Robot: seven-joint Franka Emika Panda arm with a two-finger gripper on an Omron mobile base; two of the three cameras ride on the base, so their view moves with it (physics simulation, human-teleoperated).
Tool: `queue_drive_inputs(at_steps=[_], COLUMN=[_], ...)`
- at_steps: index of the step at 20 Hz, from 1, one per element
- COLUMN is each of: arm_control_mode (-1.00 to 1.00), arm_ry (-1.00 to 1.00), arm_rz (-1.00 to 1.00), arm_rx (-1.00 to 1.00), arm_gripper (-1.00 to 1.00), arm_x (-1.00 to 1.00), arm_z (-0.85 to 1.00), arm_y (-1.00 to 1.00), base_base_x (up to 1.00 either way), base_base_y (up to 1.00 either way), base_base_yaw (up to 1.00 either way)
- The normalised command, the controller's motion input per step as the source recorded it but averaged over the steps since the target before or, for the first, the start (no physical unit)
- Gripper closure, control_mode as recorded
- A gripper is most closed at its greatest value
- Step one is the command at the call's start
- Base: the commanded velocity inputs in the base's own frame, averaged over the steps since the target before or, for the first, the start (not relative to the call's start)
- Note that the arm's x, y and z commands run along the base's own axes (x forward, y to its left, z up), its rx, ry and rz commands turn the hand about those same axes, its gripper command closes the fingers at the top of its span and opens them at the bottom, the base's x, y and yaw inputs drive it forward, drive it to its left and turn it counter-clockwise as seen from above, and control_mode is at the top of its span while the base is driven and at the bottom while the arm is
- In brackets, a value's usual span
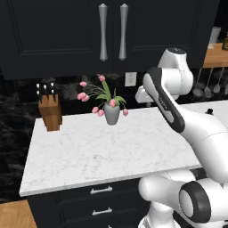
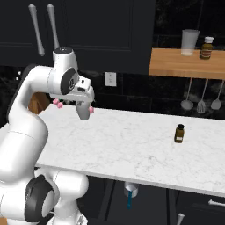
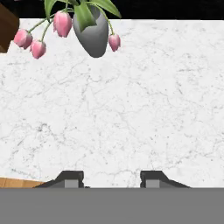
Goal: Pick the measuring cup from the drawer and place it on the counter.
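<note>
Marble counter [image 3: 131,109] below open pincer [image 3: 112,179]

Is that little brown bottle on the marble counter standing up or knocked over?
Standing upright: the brown bottle rests on its base on the counter, cap on top.

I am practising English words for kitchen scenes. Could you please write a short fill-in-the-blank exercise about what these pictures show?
1. The grey vase on the white marble-look counter holds ____ tulips.
2. The brown wooden knife block stands to the ____ of that vase in the left base view.
3. The small dark brown bottle stands on the ____.
4. Between the gripper's two dark fingers there is ____.

Missing words: pink; left; counter; nothing
</note>
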Motion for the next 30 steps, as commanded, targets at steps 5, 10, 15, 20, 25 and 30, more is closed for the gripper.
queue_drive_inputs(at_steps=[5, 10, 15, 20, 25, 30], arm_control_mode=[-1.00, -1.00, -1.00, -1.00, -1.00, -1.00], arm_ry=[-0.06, -0.17, -0.18, -0.18, -0.15, -0.07], arm_rz=[0.00, -0.02, -0.13, -0.27, -0.33, -0.33], arm_rx=[0.00, 0.00, 0.00, 0.02, 0.08, 0.12], arm_gripper=[-1.00, -1.00, -1.00, -1.00, -1.00, -1.00], arm_x=[-0.32, -0.90, -1.00, -1.00, -1.00, -0.88], arm_z=[0.00, 0.00, 0.00, 0.00, 0.03, 0.03], arm_y=[0.02, 0.00, -0.02, -0.38, -0.63, -0.86], base_base_x=[0.00, 0.00, 0.00, 0.00, 0.00, 0.00], base_base_y=[0.00, 0.00, 0.00, 0.00, 0.00, 0.00], base_base_yaw=[0.00, 0.00, 0.00, 0.00, 0.00, 0.00])
